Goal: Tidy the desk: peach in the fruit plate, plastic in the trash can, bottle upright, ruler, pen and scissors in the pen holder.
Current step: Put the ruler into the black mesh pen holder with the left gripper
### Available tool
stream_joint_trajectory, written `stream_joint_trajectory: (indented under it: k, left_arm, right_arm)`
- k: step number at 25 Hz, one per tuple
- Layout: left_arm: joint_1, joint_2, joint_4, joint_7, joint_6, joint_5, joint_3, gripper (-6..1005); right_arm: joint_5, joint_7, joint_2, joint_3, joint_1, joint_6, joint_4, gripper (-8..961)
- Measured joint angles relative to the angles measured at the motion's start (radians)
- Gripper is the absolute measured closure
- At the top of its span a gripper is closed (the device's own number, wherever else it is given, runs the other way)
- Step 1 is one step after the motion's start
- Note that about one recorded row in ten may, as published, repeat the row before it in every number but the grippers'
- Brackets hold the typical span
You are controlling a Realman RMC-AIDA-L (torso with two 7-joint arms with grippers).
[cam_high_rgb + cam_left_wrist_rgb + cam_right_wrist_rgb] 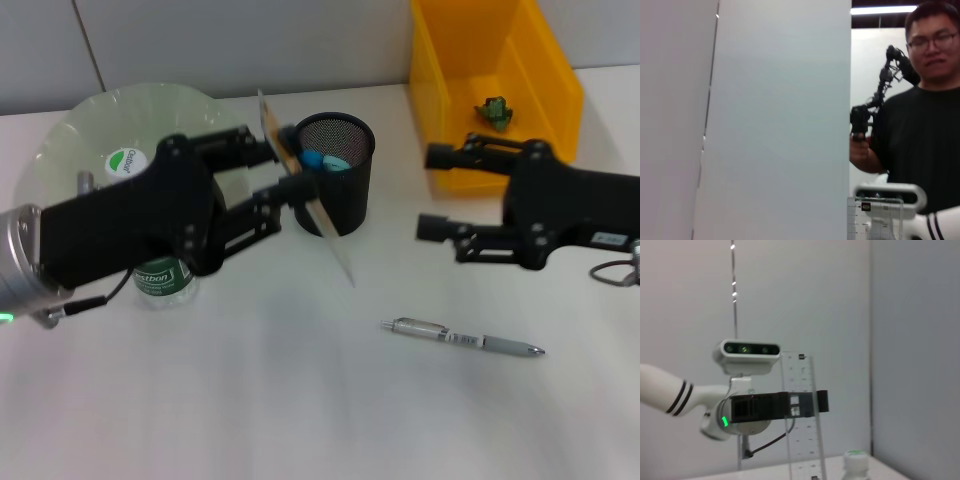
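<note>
Two grippers, left gripper (283, 170) fingers clamped on ruler (305, 195) beside pen holder (338, 172) rim, right gripper (432, 192) fingers apart

1. The left gripper (284, 172) reached in from the left edge of the head view toward the upper centre, its fingers clamped on the ruler (305, 195), which stood tilted between them.
2. In the right wrist view the same left gripper (810, 404) sat at centre, gripping the upright ruler (802, 415).
3. The right gripper (430, 192) entered from the right edge of the head view, at mid-height, with its fingers spread apart and holding nothing.
</note>
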Motion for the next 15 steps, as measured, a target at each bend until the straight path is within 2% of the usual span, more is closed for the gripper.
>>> stream_joint_trajectory:
  k: [8,9,12,13,14,15]
  left_arm:
    - [-0.009,-0.003,0.0,-0.012,-0.015,-0.038,0.006,612]
    - [-0.031,-0.006,0.002,-0.044,-0.108,-0.168,0.075,612]
    - [-0.031,-0.006,0.002,-0.044,-0.108,-0.168,0.075,612]
    - [-0.036,-0.006,0.042,-0.041,-0.219,-0.319,0.193,612]
    - [-0.033,-0.006,0.072,-0.039,-0.274,-0.378,0.246,612]
    - [-0.033,-0.006,0.072,-0.039,-0.274,-0.378,0.246,612]
  right_arm:
    - [0.018,-0.01,0.0,0.177,-0.063,0.009,0.047,185]
    - [0.018,-0.018,-0.001,0.207,-0.069,0.016,0.069,185]
    - [0.016,-0.046,-0.01,0.267,-0.079,0.03,0.126,185]
    - [0.014,-0.05,-0.012,0.277,-0.083,0.034,0.136,185]
    - [0.014,-0.051,-0.014,0.28,-0.087,0.039,0.14,185]
    - [0.013,-0.052,-0.015,0.281,-0.09,0.043,0.143,185]
